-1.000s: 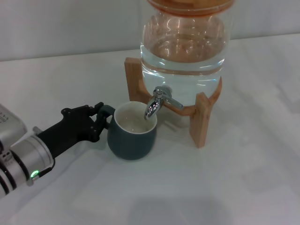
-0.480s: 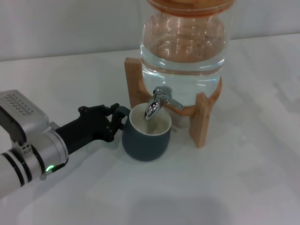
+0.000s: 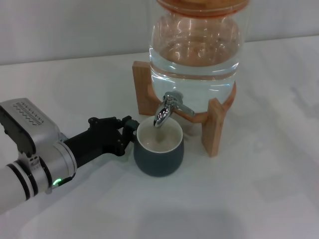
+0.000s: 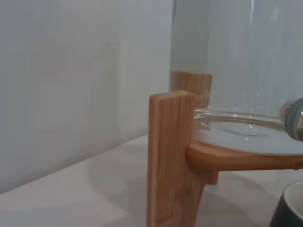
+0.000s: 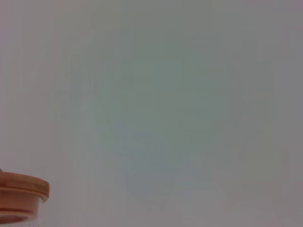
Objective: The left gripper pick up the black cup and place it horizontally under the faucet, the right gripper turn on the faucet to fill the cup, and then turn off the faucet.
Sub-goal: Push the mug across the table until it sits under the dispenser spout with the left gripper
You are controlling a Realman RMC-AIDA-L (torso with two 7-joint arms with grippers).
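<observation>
The black cup (image 3: 159, 154) stands upright on the white table, its cream inside showing, directly under the spout of the chrome faucet (image 3: 167, 109). My left gripper (image 3: 127, 133) is shut on the cup's handle at the cup's left side, its silver arm reaching in from the lower left. The cup's rim shows at a corner of the left wrist view (image 4: 291, 208), and the faucet shows at that view's edge (image 4: 296, 118). The faucet's lever points to the right. My right gripper is out of view.
A large glass jar of water (image 3: 194, 55) with an orange lid sits on a wooden stand (image 3: 214, 124) behind the cup. The stand's leg (image 4: 173, 156) stands in the middle of the left wrist view. The jar's orange lid (image 5: 21, 194) shows in the right wrist view.
My left gripper has slid the cup to the right, from left of the faucet to directly under its spout. The arm followed it.
</observation>
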